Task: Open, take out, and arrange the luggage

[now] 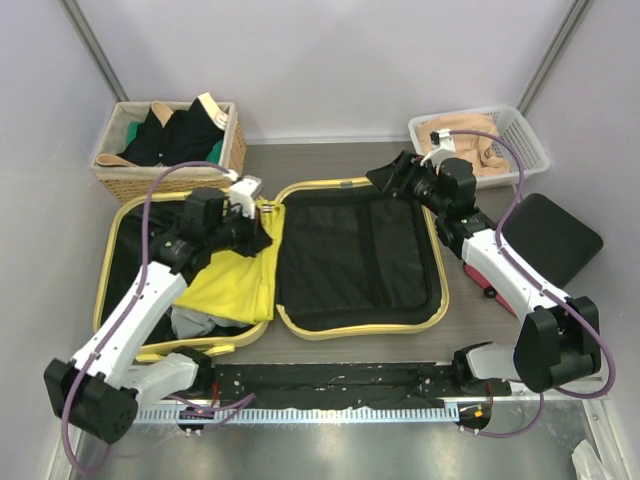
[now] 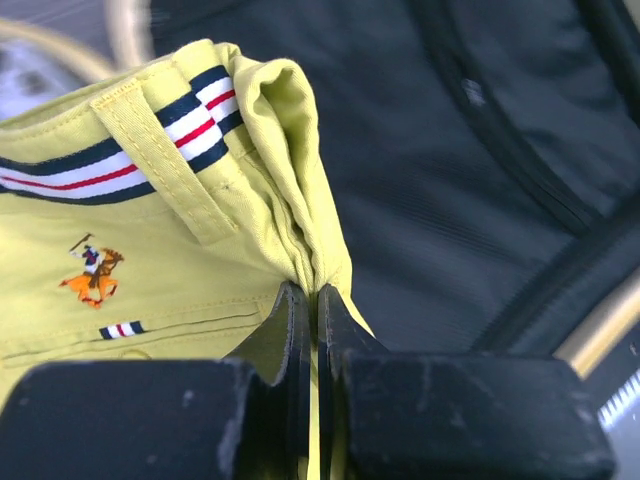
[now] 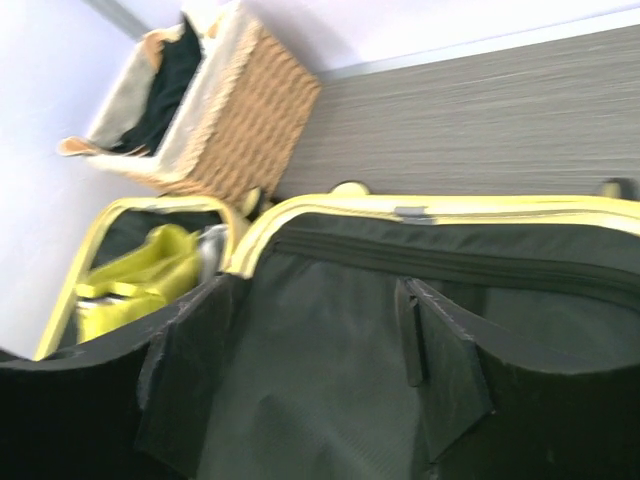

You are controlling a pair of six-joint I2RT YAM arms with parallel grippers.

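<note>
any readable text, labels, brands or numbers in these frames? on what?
No readable words or numbers in any view.
Only mark: an embroidered horse-and-rider emblem on the yellow garment, with no letters.
Luggage: no label or logo text can be made out.

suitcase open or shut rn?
Open. Both halves of the suitcase lie flat on the table, black lining facing up. A yellow garment is in the left half, pinched by the left gripper.
</note>
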